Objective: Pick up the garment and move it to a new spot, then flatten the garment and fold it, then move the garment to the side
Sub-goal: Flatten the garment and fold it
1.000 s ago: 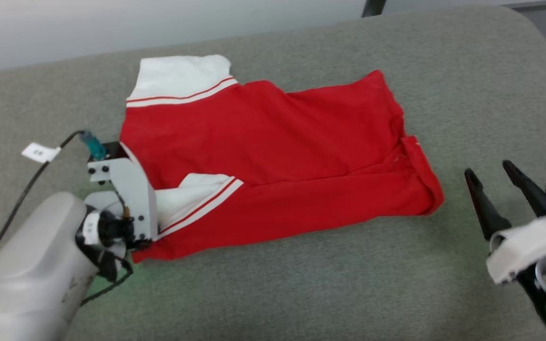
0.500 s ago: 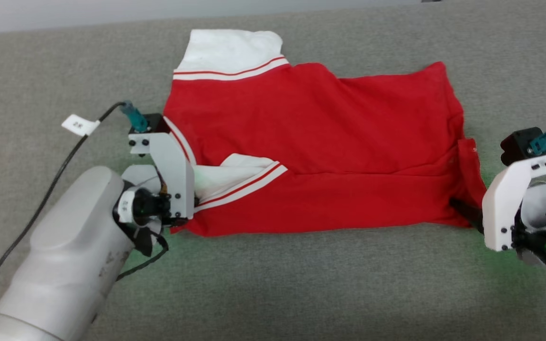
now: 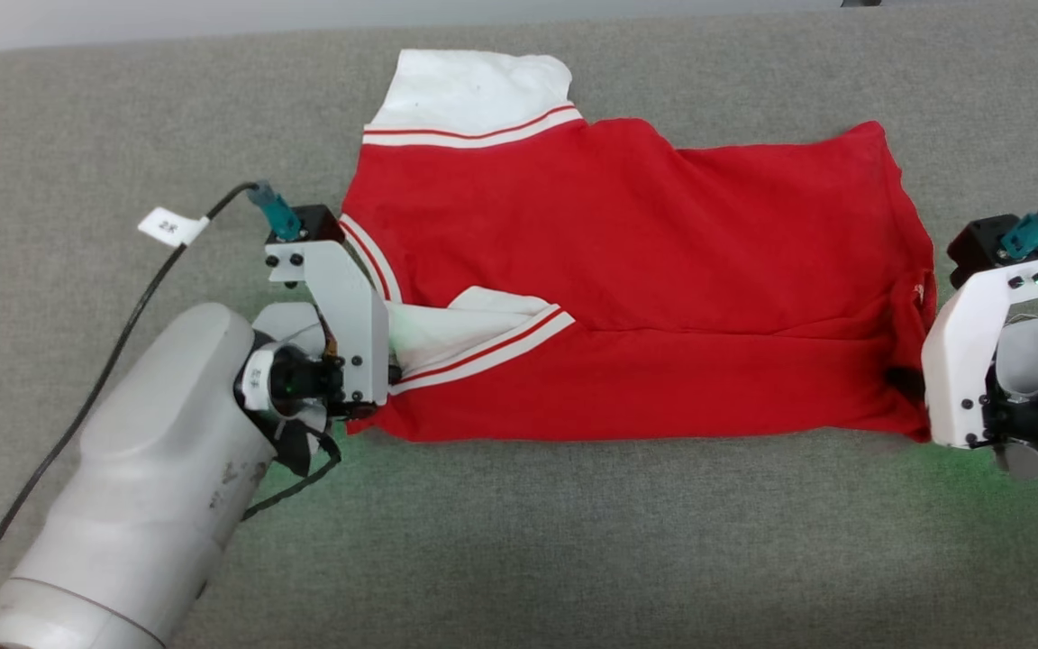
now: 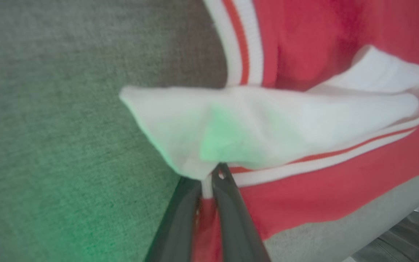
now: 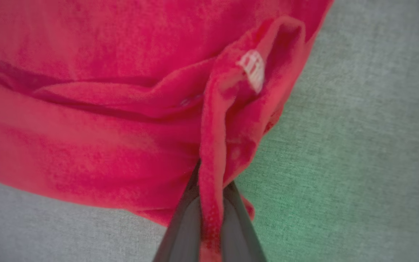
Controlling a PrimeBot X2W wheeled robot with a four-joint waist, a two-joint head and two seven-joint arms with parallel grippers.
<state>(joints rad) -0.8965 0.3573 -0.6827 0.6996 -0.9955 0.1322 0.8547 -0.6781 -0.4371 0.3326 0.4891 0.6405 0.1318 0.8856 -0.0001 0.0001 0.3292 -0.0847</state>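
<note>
Pinching the garment (image 3: 645, 270) at both ends at once; left gripper (image 4: 211, 178) has its fingers pressed together on the near white panel (image 4: 267, 123) at the garment's left end; right gripper (image 5: 211, 185) has its fingers closed on a bunched red hem fold at the right end, with a small white tag (image 5: 253, 69) just above the pinch. The garment lies spread across the middle of the grey fabric surface (image 3: 519, 541), mostly flat; one long crease runs along its lower part, and the far white panel (image 3: 474, 90) sticks out at the far left corner. Judging progress: looks like the flatten-and-fold stage, with both ends gripped near the front edge, likely to pull taut or lift over; can't tell whether the move to a new spot is done. Fold not finished, wrinkles remain; moving it to the side is left.
</note>
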